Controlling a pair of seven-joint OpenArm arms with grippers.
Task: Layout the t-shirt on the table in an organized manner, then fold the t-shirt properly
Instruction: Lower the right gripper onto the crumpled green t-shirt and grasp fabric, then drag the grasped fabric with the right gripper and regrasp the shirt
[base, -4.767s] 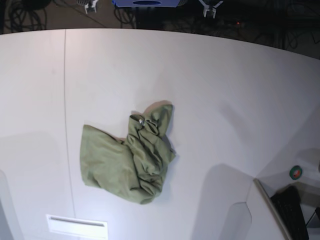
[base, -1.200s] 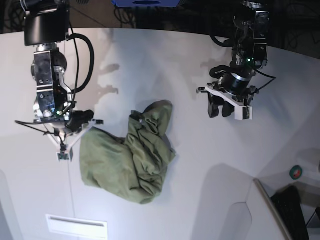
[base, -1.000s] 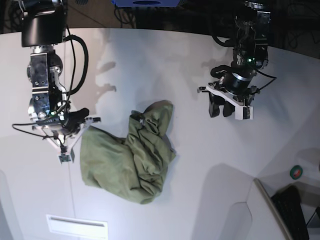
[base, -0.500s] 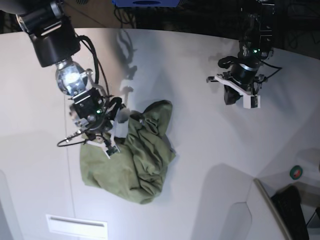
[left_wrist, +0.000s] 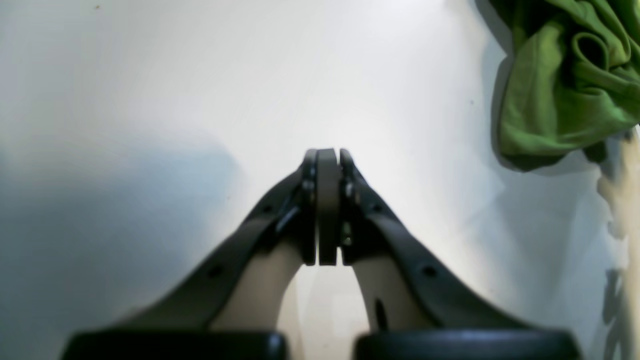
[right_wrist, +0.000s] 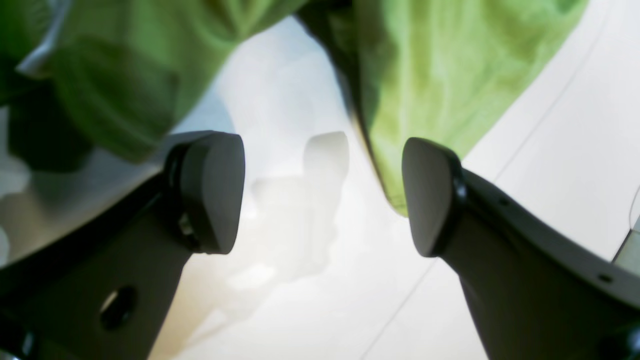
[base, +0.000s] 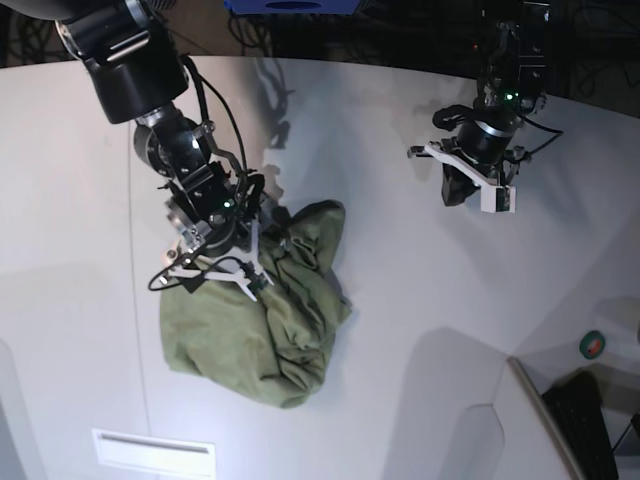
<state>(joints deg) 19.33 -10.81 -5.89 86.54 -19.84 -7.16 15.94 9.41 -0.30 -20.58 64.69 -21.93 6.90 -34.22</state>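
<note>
The olive-green t-shirt (base: 262, 325) lies crumpled in a heap on the white table (base: 420, 290). My right gripper (base: 215, 280) is open and hovers low over the heap's upper left edge. In the right wrist view its jaws (right_wrist: 320, 192) stand wide apart with nothing between them, and shirt folds (right_wrist: 430, 75) hang just beyond the pads (right_wrist: 212, 192). My left gripper (base: 458, 195) is shut and empty, well to the right of the shirt. In the left wrist view the shut fingertips (left_wrist: 327, 155) are over bare table, with the shirt (left_wrist: 560, 100) at the top right.
A thin seam line (base: 135, 260) runs down the table's left side. A white slotted panel (base: 155, 452) sits at the front left. A round green and red item (base: 592, 345) and a dark keyboard-like object (base: 585, 420) lie beyond the table's lower right edge.
My right arm has swung from the table left of the shirt to over the shirt's upper left edge. My left gripper has drawn back slightly toward the far right.
</note>
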